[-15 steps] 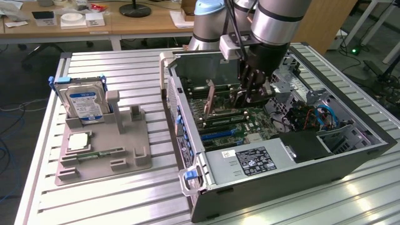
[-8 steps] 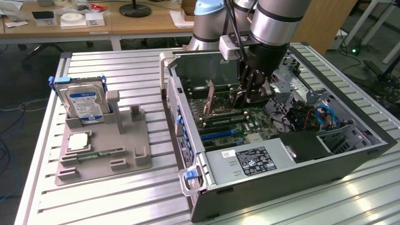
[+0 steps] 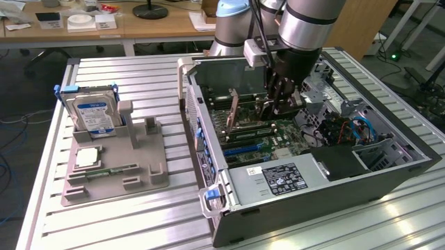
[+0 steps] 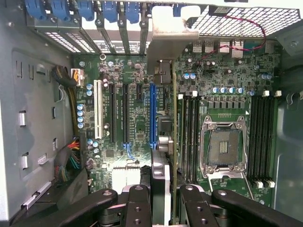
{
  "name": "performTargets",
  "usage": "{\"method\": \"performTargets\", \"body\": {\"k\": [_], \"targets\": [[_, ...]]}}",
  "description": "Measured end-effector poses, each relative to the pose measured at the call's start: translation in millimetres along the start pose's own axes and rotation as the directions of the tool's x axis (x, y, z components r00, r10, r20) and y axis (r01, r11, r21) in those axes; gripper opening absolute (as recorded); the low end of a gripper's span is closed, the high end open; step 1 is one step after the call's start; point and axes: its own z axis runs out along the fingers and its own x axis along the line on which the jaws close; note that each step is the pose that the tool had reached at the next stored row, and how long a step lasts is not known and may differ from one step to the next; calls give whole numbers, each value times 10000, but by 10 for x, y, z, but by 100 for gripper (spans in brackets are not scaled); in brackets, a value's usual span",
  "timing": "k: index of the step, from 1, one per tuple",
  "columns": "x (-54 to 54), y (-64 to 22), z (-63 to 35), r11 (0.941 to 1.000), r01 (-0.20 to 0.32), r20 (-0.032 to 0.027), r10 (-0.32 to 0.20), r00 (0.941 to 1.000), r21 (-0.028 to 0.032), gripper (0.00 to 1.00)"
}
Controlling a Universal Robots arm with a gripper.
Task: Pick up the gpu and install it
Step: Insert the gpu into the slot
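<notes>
item: gpu point(image 4: 165, 42). location: inside open computer case point(image 3: 313, 208), edge-on over motherboard point(image 4: 137, 123), bracket toward rear slots. end effector point(image 3: 280, 107): closed on the card. handling: probably best kept upright, aligned with blue slot point(image 4: 152, 116), pressed evenly; tilt risks jamming.

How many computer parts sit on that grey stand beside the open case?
3. A silver hard drive with a blue label stands upright at the far end; a square silver chip lies nearer the camera; a narrow green memory stick beside it.
</notes>
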Motion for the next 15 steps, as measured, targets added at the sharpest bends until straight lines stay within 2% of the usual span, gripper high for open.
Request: {"method": "performTargets", "body": {"k": [6,10,15], "targets": [[0,5,0,10000,-2,-6,2,10000,-1,28],[2,80,20,10000,-11,-1,11,10000,1,28],[15,90,60,10000,-65,-8,65,10000,1,28]]}}
